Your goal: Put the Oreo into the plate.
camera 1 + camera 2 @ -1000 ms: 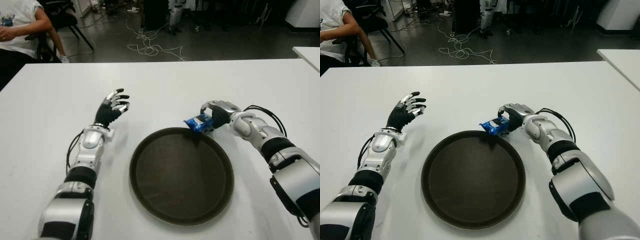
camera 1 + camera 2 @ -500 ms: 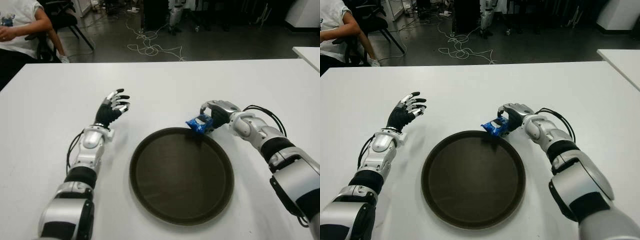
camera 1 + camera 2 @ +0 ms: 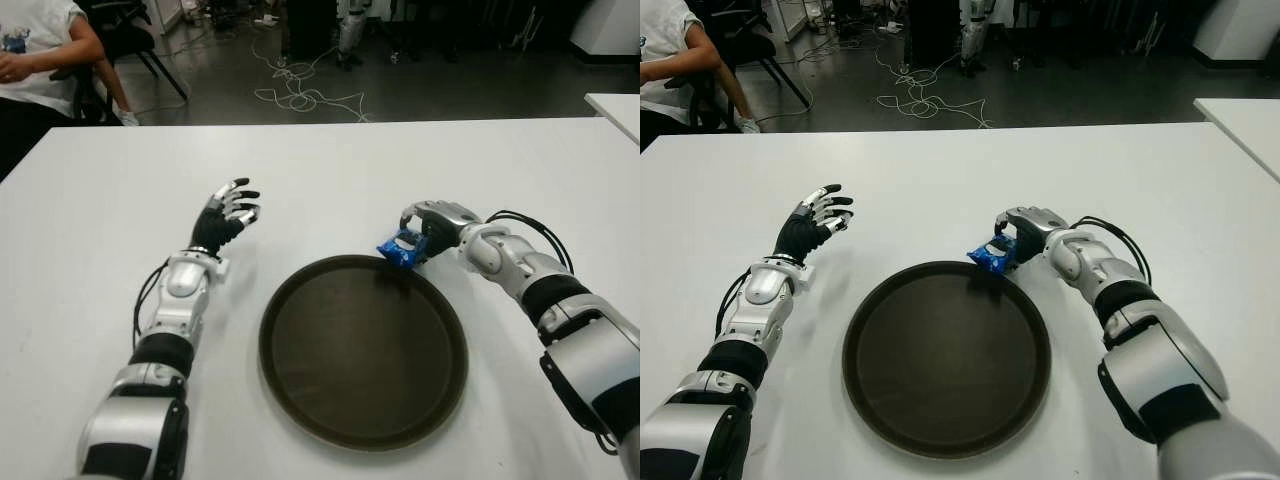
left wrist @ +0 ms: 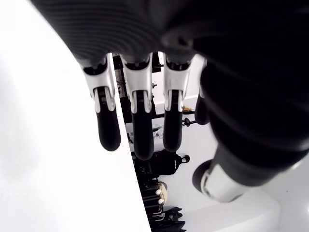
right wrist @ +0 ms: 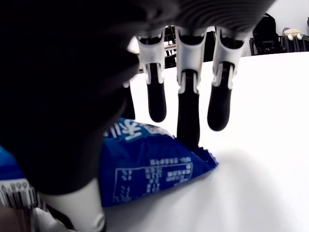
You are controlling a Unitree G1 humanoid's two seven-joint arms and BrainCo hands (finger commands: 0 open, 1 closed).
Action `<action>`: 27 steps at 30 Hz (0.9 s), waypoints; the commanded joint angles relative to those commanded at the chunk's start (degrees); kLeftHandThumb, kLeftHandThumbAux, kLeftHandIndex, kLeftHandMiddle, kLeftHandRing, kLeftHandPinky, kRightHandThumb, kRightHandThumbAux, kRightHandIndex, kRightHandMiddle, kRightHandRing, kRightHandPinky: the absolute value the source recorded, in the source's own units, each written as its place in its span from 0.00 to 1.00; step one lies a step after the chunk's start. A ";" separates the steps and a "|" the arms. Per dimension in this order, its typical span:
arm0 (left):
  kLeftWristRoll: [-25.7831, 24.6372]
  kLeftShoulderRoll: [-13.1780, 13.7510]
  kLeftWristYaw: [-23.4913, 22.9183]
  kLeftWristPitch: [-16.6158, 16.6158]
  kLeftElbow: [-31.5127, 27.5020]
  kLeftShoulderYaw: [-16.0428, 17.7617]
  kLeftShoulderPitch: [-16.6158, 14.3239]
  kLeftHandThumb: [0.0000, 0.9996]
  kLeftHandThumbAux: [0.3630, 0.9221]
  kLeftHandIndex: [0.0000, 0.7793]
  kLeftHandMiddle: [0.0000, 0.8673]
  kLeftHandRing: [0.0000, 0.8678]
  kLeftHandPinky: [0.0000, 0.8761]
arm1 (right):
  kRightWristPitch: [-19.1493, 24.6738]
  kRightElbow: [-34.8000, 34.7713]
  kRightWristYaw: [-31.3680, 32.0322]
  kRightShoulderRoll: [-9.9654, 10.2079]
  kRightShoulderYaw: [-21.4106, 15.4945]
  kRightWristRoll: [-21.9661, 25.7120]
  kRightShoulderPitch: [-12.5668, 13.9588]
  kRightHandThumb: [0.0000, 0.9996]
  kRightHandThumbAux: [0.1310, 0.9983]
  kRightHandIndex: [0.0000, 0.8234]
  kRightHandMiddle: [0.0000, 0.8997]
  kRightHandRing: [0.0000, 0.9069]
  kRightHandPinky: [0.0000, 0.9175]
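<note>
At the far left, beyond my white table (image 3: 330, 160), a person (image 3: 35, 50) sits on a chair in a white shirt, and cables (image 3: 300, 95) lie on the dark floor behind the table's far edge. My left hand (image 3: 225, 215) is up over the table to the left of the plate, palm raised, fingers (image 4: 107, 123) spread loosely and grasping nothing. The round dark plate (image 3: 300, 395) lies on the table near me, between my two arms, and nothing lies inside it. At its far right rim is the Oreo (image 3: 402, 247), a blue packet, held in my right hand (image 3: 432, 228): my fingers (image 5: 188, 116) reach down over the wrapper's top and my thumb closes in from the other side, so the packet is clamped, with its left end over the plate's rim. My right forearm runs off toward the near right
</note>
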 joint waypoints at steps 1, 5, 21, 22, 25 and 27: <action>-0.12 -0.02 -0.13 0.14 -0.03 0.05 -0.01 0.36 0.70 0.21 0.32 0.33 0.36 | 0.05 -0.01 0.06 0.00 0.00 0.00 0.00 0.00 0.83 0.38 0.31 0.29 0.31; -0.58 -0.02 -0.73 0.54 -0.08 0.25 0.00 0.33 0.72 0.22 0.32 0.33 0.35 | 0.19 -0.06 0.24 0.06 0.04 -0.01 -0.01 0.00 0.85 0.42 0.31 0.29 0.32; -1.07 -0.20 -0.93 0.73 0.05 0.57 -0.24 0.38 0.73 0.22 0.31 0.33 0.36 | -0.16 -0.50 -3.07 0.01 -0.15 -0.06 0.14 0.01 0.87 0.60 0.64 0.62 0.59; -1.15 -0.23 -0.97 0.78 0.08 0.63 -0.27 0.38 0.73 0.21 0.31 0.33 0.36 | -0.28 -0.57 -3.57 -0.03 -0.16 -0.08 0.15 0.02 0.87 0.60 0.65 0.64 0.60; -1.31 -0.29 -1.03 0.85 0.11 0.72 -0.31 0.38 0.73 0.21 0.31 0.33 0.37 | -0.48 -0.65 -4.50 -0.07 -0.14 -0.13 0.20 0.03 0.86 0.62 0.69 0.67 0.63; -1.44 -0.45 -0.96 0.76 0.06 0.79 -0.24 0.39 0.74 0.21 0.31 0.33 0.36 | -0.56 -0.69 -5.38 -0.11 -0.08 -0.24 0.30 0.04 0.86 0.62 0.70 0.69 0.65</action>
